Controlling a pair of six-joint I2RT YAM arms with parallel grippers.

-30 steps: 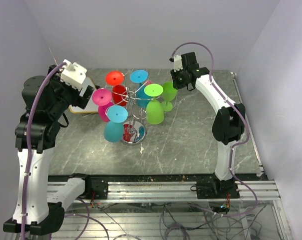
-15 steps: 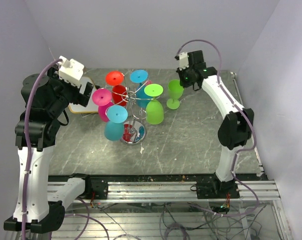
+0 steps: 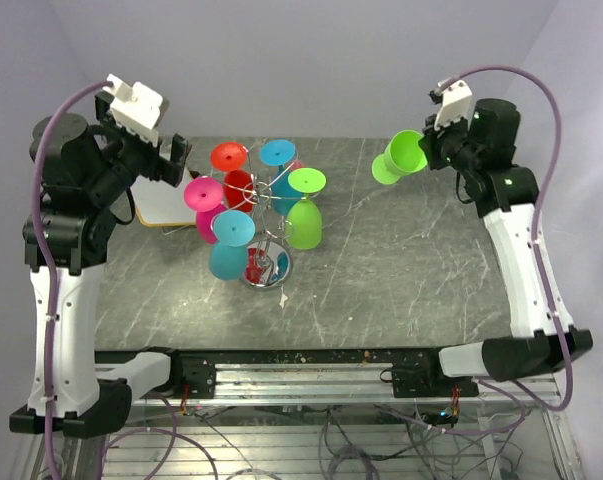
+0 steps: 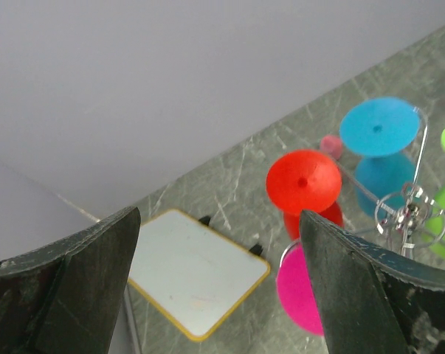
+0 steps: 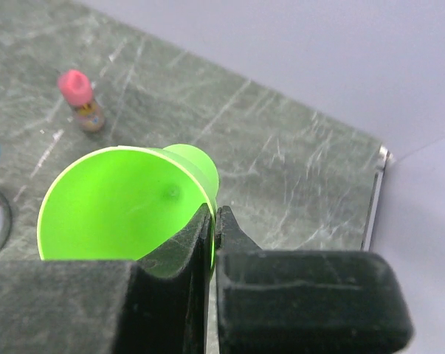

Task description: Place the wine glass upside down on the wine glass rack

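My right gripper [image 3: 428, 157] is shut on the rim of a green wine glass [image 3: 400, 158] and holds it tilted in the air at the back right, well clear of the rack. In the right wrist view the glass [image 5: 119, 203] opens toward the camera, its rim pinched between my fingers [image 5: 213, 221]. The silver wire wine glass rack [image 3: 268, 205] stands mid-table on a chrome base [image 3: 266, 268], with several coloured glasses hanging upside down. My left gripper [image 4: 215, 284] is open and empty, raised left of the rack.
A white board with a yellow edge [image 4: 189, 276] lies at the back left. A small pink-capped bottle [image 5: 80, 100] stands on the table behind the rack. Grey walls close the back and sides.
My right arm has lifted the green wine glass off the table, carried it up and to the right and tilted it. My left arm has risen slightly.
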